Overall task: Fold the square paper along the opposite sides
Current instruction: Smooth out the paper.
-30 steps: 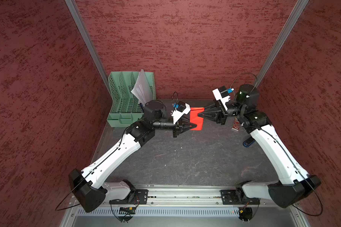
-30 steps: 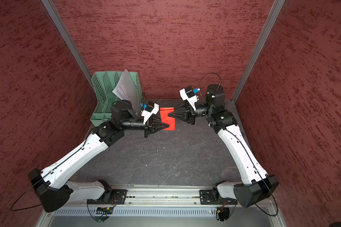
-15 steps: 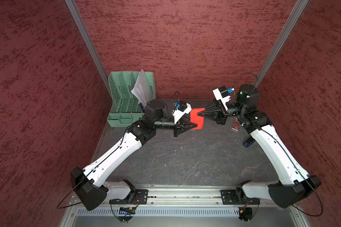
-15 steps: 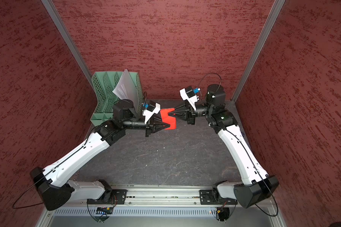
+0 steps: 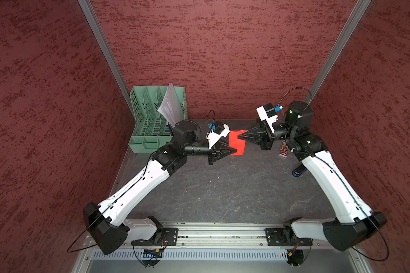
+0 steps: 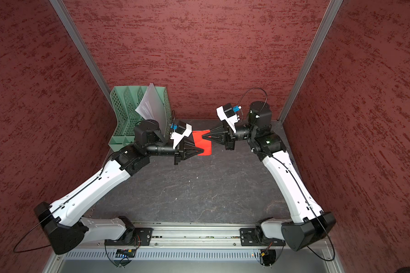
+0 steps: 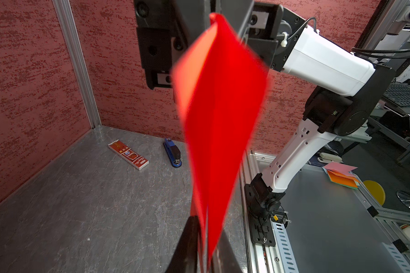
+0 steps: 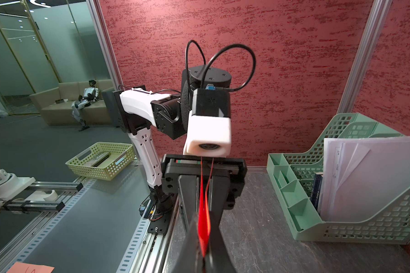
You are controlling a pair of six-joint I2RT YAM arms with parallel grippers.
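The square paper [image 5: 239, 144] [image 6: 204, 147] is bright red and hangs doubled over, off the table, between my two arms at the back. My left gripper [image 5: 235, 150] [image 6: 202, 150] is shut on its near edge. The left wrist view shows both layers [image 7: 223, 106] running down between the black fingers [image 7: 189, 238]. My right gripper [image 5: 239, 136] [image 6: 203, 136] is shut on the far edge. In the right wrist view the paper [image 8: 204, 219] shows edge-on as two thin red layers pinched at the gripper [image 8: 205, 238].
A green file rack [image 5: 152, 123] with white sheets [image 5: 171, 106] stands at the back left, close behind my left arm. A red-brown printed card [image 5: 283, 151] [image 7: 128, 154] and a blue stapler [image 5: 298, 172] [image 7: 173, 153] lie on the grey table under my right arm.
My right gripper's jaws have closed fully on the paper's far edge. The left gripper keeps its grip and has barely shifted.
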